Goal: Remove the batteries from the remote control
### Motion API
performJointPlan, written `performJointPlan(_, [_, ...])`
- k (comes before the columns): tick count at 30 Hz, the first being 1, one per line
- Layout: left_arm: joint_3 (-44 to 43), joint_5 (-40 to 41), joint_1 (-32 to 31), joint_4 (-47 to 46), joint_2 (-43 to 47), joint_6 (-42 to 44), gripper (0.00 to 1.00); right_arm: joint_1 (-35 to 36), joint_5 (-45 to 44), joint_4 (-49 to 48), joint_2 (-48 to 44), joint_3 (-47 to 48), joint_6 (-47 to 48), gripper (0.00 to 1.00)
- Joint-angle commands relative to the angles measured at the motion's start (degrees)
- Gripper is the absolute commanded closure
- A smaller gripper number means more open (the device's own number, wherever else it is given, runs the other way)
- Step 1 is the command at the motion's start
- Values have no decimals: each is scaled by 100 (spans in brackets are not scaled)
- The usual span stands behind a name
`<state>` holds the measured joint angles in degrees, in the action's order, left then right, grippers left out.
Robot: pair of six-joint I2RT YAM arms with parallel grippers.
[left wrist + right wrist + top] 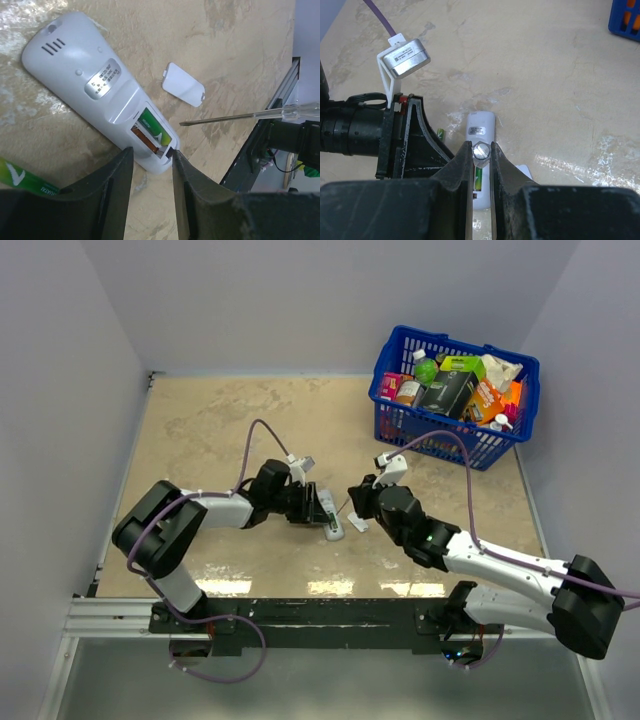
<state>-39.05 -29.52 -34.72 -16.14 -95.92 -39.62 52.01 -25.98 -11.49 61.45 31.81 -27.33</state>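
The white remote control (90, 80) lies face down with its battery bay open. One green battery (157, 131) sits in the bay, and the slot beside it shows bare metal. A second green battery (25, 180) lies loose on the table beside my left fingers. My left gripper (150, 152) is open, its tips at the remote's bay end. My right gripper (481, 147) is shut on a clear-handled screwdriver (240, 116), whose tip hovers just right of the bay. In the top view the remote (331, 517) lies between both grippers.
The small white cover piece (183, 91) lies on the table right of the remote. A blue basket (455, 390) full of groceries stands at the back right. The table's front rail (300, 612) is close in front of the remote.
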Motion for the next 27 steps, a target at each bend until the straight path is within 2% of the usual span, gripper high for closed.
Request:
performJointPlan(1, [-23,-125,-70,-399,-6,-91,59,-6,-74,-222,-72,115,-70,100])
performJointPlan(9, [-112,640,-61,348,530,-46,59,2,444,-662,25,-26,482,100])
performJointPlan(13, [-208,921,-61,576,566,-64,54,2,453,-881,51,-149,782,100])
performJointPlan(27, [-331,878,-52,639,136,24,53,2,585,-1365,69,-624,1037,100])
